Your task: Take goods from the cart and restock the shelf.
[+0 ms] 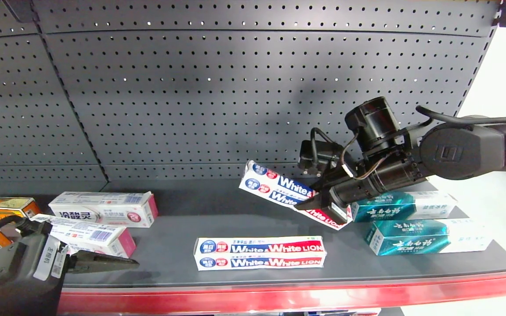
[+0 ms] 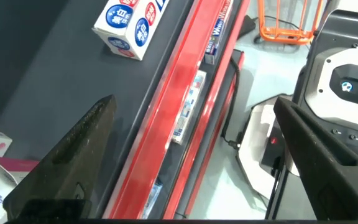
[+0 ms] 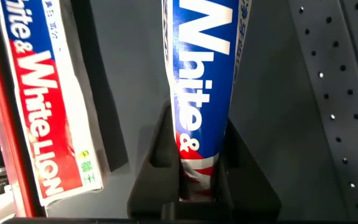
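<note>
My right gripper (image 1: 319,205) is shut on a white, blue and red toothpaste box (image 1: 279,186) over the back of the dark shelf (image 1: 182,219). The box is tilted, its far end raised toward the pegboard and its low end beside a teal box (image 1: 404,205). In the right wrist view the box (image 3: 201,81) runs out from between the fingers of the gripper (image 3: 197,146). A matching box (image 1: 259,252) (image 3: 42,112) (image 2: 129,25) lies flat near the shelf's front. My left gripper (image 1: 123,263) (image 2: 197,149) hangs open with nothing in it at the shelf's front left.
Two pink-ended white boxes (image 1: 103,208) (image 1: 90,237) lie at the left, orange boxes (image 1: 2,208) beyond them. A second teal box (image 1: 428,237) lies front right. The shelf has a red front lip (image 1: 279,294) and a pegboard back (image 1: 235,87). An orange wire basket (image 2: 284,25) stands on the floor.
</note>
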`<state>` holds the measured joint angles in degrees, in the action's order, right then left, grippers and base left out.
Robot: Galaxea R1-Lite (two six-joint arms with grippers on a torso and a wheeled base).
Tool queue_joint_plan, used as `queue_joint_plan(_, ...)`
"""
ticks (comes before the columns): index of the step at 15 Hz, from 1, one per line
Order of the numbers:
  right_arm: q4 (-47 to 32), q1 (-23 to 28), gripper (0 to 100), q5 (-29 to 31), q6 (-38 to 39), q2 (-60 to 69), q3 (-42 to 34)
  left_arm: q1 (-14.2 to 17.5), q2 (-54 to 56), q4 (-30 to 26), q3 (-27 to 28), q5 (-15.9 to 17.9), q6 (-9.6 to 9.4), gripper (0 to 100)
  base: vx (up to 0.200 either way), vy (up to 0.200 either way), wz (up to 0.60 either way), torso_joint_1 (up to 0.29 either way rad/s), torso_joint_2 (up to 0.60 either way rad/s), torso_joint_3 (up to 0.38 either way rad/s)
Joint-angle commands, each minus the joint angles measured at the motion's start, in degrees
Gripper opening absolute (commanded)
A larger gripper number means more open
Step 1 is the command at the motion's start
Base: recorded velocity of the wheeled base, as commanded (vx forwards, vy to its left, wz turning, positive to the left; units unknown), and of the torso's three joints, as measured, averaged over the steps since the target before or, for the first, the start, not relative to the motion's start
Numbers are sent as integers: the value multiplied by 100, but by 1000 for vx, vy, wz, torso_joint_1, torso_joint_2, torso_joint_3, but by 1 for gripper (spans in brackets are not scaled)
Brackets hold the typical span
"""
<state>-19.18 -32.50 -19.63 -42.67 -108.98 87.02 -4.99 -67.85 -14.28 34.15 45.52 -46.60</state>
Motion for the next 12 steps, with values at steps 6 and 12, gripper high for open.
queue_joint_plan(6,19,16,0,-15,-189,-35,-62,-11,62,4,-13,1,2,100,0,0,0,0,0,0)
queue_joint_plan(12,19,-213,0,3,-216,-299,79,-11,62,-5,-40,1,2,100,0,0,0,0,0,0)
